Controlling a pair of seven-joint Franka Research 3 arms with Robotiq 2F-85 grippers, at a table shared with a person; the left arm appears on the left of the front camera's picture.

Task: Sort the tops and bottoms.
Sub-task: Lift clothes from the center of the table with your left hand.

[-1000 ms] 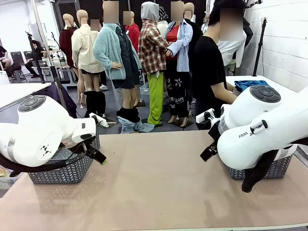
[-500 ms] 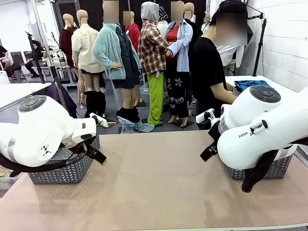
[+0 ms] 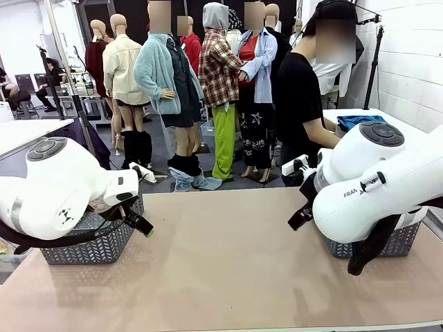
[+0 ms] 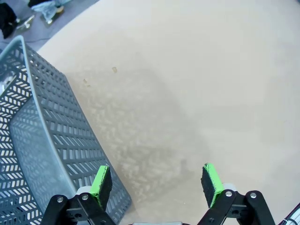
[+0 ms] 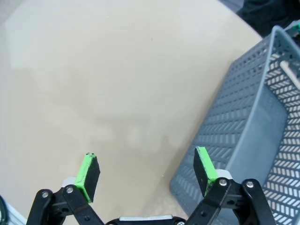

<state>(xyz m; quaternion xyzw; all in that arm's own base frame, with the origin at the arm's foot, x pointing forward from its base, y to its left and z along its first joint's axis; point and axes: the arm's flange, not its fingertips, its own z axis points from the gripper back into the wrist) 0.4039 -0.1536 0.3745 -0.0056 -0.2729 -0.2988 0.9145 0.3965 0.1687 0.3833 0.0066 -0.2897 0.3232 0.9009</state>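
No tops or bottoms lie on the tan table (image 3: 228,263); they are out of view here. In the left wrist view my left gripper (image 4: 157,176) hangs open over bare tabletop, its green pads (image 4: 101,180) wide apart, right beside a grey basket (image 4: 42,140). My right gripper (image 5: 146,166) is also open with nothing between its pads, next to the other grey basket (image 5: 248,122). From the front, the left arm (image 3: 55,194) covers part of the left basket (image 3: 90,245), and the right arm (image 3: 374,180) stands before the right basket (image 3: 401,242).
A person in a black T-shirt (image 3: 301,104) stands at the far right, turned toward a white side table holding a blue garment (image 3: 360,121). A black strip (image 3: 372,245) hangs in front of the right basket; I cannot tell cloth from cable.
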